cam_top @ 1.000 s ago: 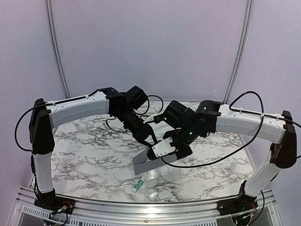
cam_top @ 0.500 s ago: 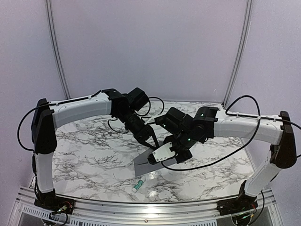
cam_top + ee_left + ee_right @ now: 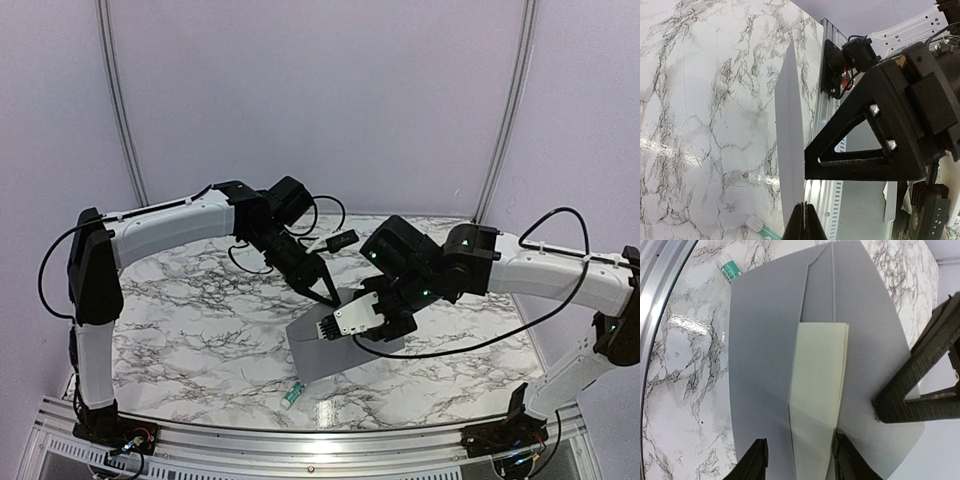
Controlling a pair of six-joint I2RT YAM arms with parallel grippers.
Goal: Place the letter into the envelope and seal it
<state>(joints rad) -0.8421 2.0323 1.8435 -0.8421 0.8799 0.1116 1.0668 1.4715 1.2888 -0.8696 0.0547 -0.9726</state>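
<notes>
Right wrist view: off-white creased letter (image 3: pixel 820 375) half inside grey paper envelope (image 3: pixel 765 340).
Right claw (image 3: pixel 799 440): open.
Left claw (image 3: pixel 802 212): pinching envelope edge.

**Enclosure: pale walls, marble-patterned bench**

Plain lilac-white walls (image 3: pixel 320 100) fill the upper frame. One slim metal pole (image 3: pixel 118 110) rises at the left, a second pole (image 3: pixel 505 120) at the right. Below, a marble-patterned table (image 3: pixel 180 330) (grey veining, glossy glare) meets an aluminium rail (image 3: pixel 300 445) along the bottom edge.
</notes>
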